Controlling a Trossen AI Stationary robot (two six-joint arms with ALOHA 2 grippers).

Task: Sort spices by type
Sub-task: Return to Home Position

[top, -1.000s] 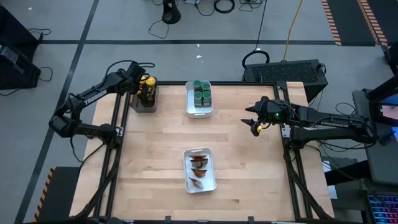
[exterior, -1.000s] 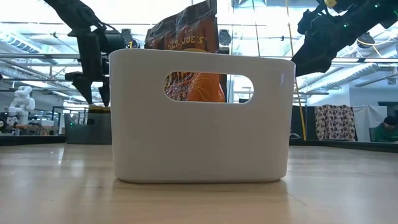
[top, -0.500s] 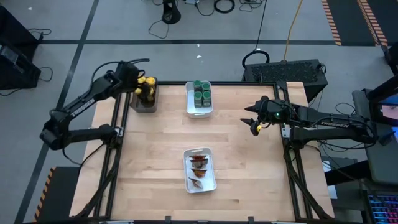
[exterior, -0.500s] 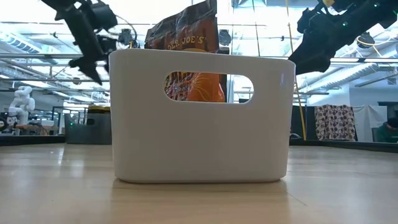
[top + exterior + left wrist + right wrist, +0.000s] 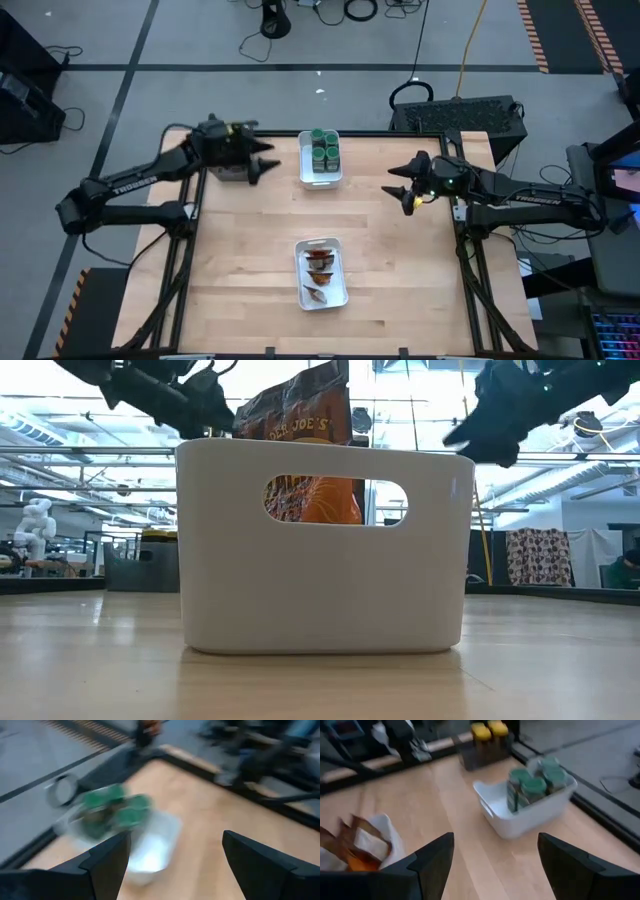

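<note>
Hovering at the upper left of the overhead frame, the left tool [image 5: 264, 162] hangs with its fingers spread and nothing between them. It sits between the dark bin [image 5: 475, 756] and the white bin [image 5: 321, 179] that holds the green-lidded jars [image 5: 322, 148]. The right tool [image 5: 395, 183], likewise spread and empty, sits at centre right above bare wood. The yellow-lidded jars [image 5: 489, 729] stand in the dark bin, and the brown-orange packets [image 5: 320, 265] fill a second white bin [image 5: 343, 291] at lower centre.

Sorting looks complete, so the risk lies in the retreat. A low sweep of the left arm could clip the dark bin's rim or nudge the neighbouring bin and topple a jar.

The surface [image 5: 410, 285] is pale wood framed in black. Grey floor with cables lies around it, and beyond is a bright hall with ceiling trusses.
</note>
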